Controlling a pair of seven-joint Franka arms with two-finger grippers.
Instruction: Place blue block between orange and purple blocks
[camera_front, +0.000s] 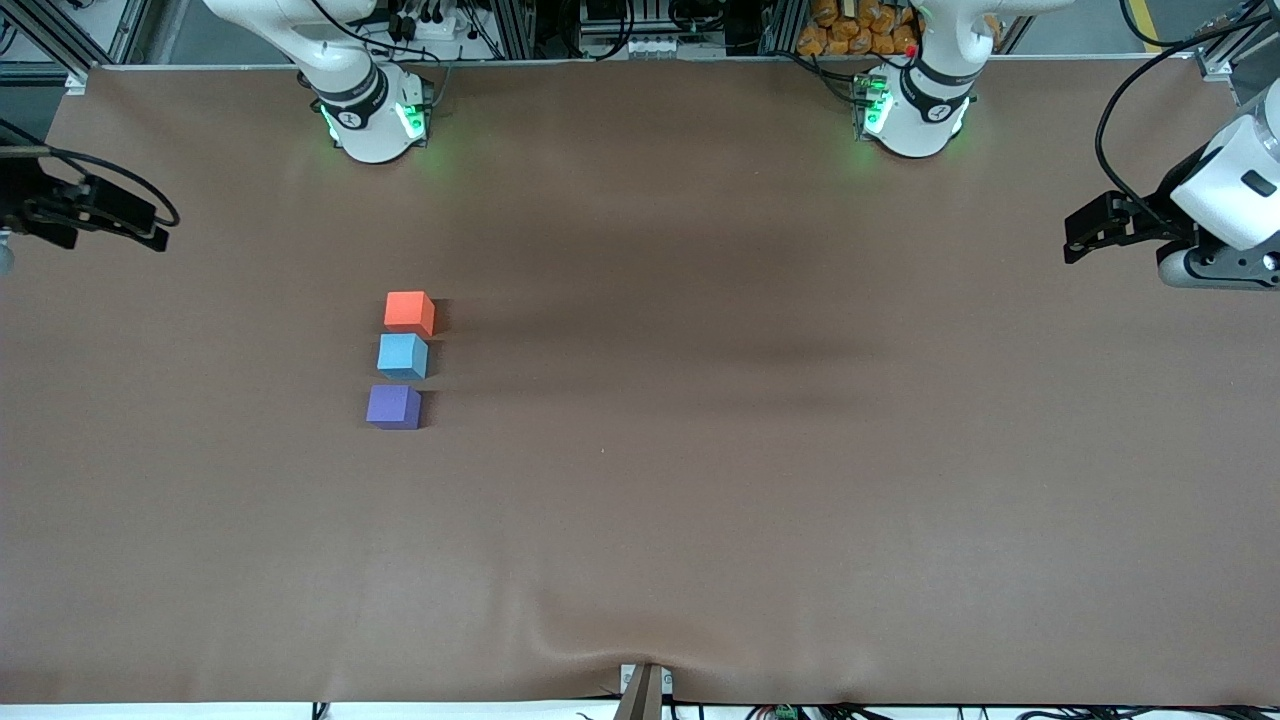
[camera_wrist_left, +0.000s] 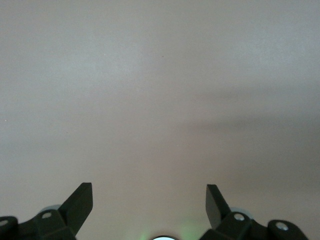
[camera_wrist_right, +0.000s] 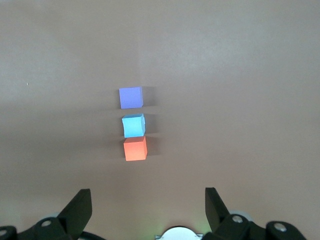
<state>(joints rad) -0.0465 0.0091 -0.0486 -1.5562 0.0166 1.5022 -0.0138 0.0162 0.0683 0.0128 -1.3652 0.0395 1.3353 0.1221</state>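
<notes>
From the front, the blue block (camera_front: 403, 356) is sitting between the orange block (camera_front: 410, 311) and purple block (camera_front: 394, 407) on the table (camera_front: 700, 500). In the left wrist view, the left gripper (camera_wrist_left: 149, 202) is hanging open over bare tabletop. In the right wrist view, the right gripper (camera_wrist_right: 148, 205) is hanging open, empty, with the row in sight.
</notes>
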